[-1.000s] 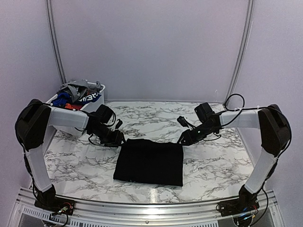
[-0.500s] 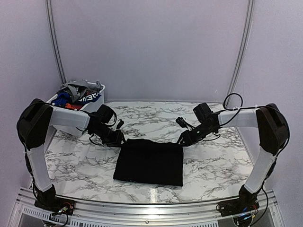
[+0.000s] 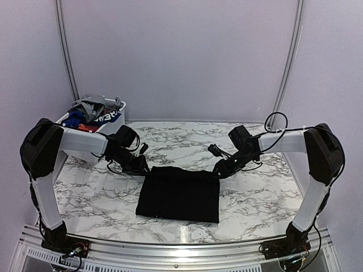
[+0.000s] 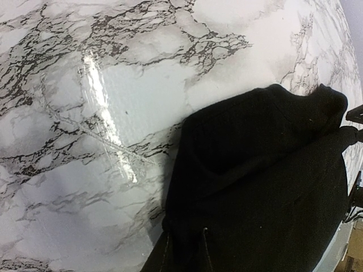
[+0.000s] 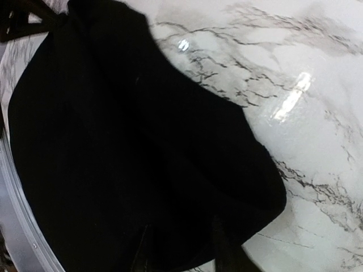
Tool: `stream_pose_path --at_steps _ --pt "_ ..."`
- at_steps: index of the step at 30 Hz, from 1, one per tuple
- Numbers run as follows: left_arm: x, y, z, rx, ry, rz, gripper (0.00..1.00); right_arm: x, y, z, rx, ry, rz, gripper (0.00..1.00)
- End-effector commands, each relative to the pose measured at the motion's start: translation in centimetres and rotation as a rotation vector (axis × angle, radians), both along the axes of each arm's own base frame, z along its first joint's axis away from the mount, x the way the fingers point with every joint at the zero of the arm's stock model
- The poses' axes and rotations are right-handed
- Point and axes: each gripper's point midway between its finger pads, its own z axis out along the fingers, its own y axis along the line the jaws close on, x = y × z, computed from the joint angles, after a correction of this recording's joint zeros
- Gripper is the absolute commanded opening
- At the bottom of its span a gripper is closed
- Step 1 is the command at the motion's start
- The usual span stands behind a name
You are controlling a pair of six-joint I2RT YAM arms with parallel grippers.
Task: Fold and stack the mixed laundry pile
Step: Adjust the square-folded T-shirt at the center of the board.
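Note:
A black garment (image 3: 180, 194) lies folded into a flat rectangle on the marble table. The rest of the mixed laundry pile (image 3: 91, 112), grey, blue and orange-red pieces, sits heaped in the basket at the back left. My left gripper (image 3: 144, 168) is at the garment's far left corner; in the left wrist view the left gripper (image 4: 184, 255) is slightly open over the black garment (image 4: 266, 170). My right gripper (image 3: 218, 170) is at the far right corner. In the right wrist view the right gripper (image 5: 181, 252) stands open, its fingers straddling the black garment (image 5: 113, 141).
The white plastic basket (image 3: 115, 126) stands at the table's back left corner, just behind the left arm. Bare marble table (image 3: 255, 192) lies on both sides of the garment, with an aluminium rail (image 3: 181, 249) along the near edge.
The left jaws have narrowed at the garment's far left corner. The right jaws have narrowed around the far right corner, and the right arm has shifted slightly left.

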Motion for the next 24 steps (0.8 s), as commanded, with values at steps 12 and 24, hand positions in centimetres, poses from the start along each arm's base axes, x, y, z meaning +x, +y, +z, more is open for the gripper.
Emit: stream_pose_path --at_steps 12,24 --pt "0.9 -0.1 1.0 -0.012 -0.034 0.011 0.22 -0.1 0.4 2.0 0.021 -0.038 0.027 0.49" --pt "1.3 -0.2 1.2 -0.012 -0.040 0.016 0.31 -0.6 -0.2 0.1 -0.033 -0.019 0.026 0.46"
